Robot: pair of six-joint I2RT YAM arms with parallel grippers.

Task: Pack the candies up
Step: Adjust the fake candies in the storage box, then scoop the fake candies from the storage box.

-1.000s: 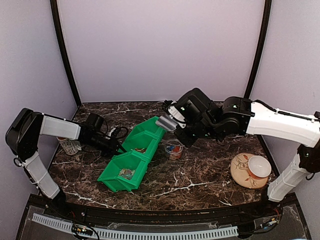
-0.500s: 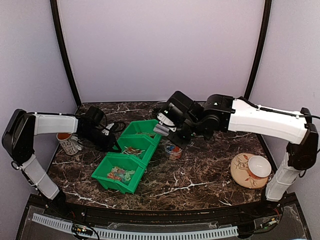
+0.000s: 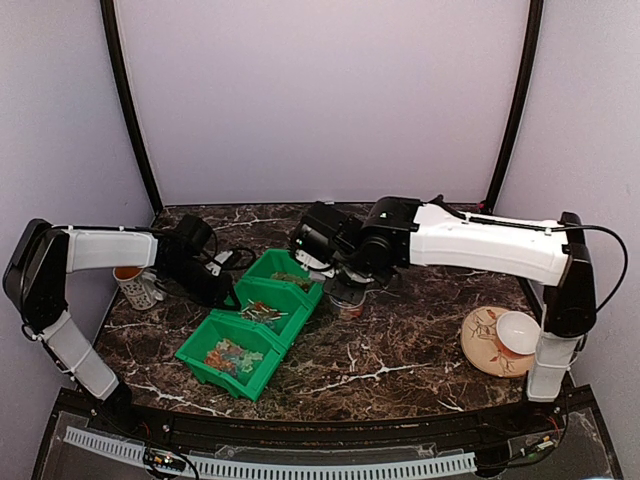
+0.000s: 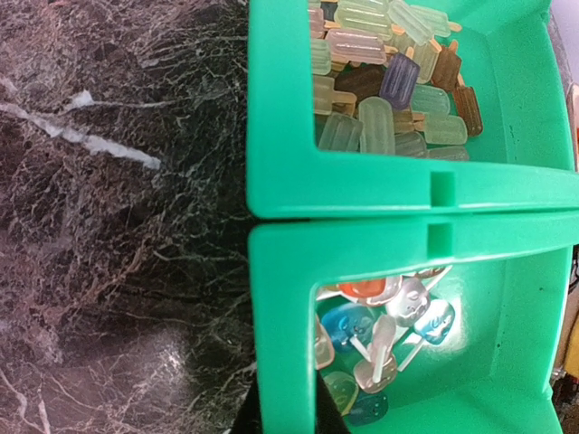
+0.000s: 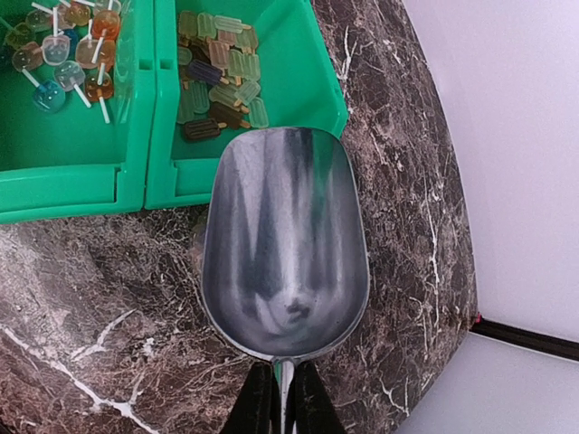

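Note:
Three joined green bins lie flat on the marble table and hold small mixed-colour candies. In the left wrist view the candies are ice-lolly shapes in one bin and round lollipops in the neighbouring one. My left gripper is shut on the green bin's wall; in the top view it is at the bins' left side. My right gripper is shut on the handle of an empty metal scoop, beside the far bin. A small clear cup holding candies stands under the right arm.
A plate with a white bowl sits at the right front. A patterned cup stands at the left edge behind my left arm. Cables lie near the left gripper. Dark frame posts stand at the back corners.
The bins, tilted up a second ago, now lie flat and sit further left and forward. My right arm has swung left with the scoop toward the far bin.

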